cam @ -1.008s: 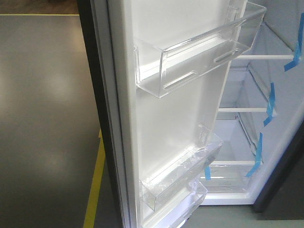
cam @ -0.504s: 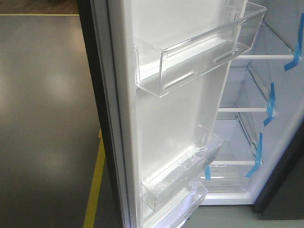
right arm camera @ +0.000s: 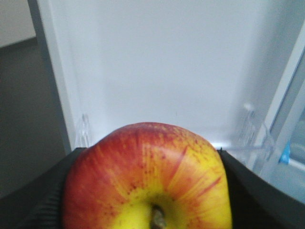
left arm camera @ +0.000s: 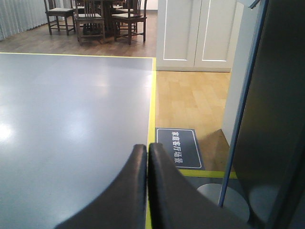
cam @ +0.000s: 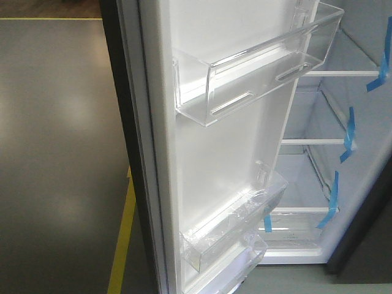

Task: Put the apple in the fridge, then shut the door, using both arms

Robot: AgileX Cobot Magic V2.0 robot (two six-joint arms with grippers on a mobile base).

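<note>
Apple (right arm camera: 145,174) in right gripper (right arm camera: 148,198), lower half out of frame

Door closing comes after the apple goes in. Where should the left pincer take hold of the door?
Probably the tall free edge of the door, nearest the camera, approached from the dark outer side; no handle shows, and the clear bins crowd the white inner face. The left pincer is shut and empty.

In the left wrist view, a dark floor sign (left arm camera: 179,148) lies on the wooden floor (left arm camera: 190,100) just beside a yellow line (left arm camera: 152,109). It bears one row of white Chinese characters, seen sideways, apparently reading 家庭客厅场景.
</note>
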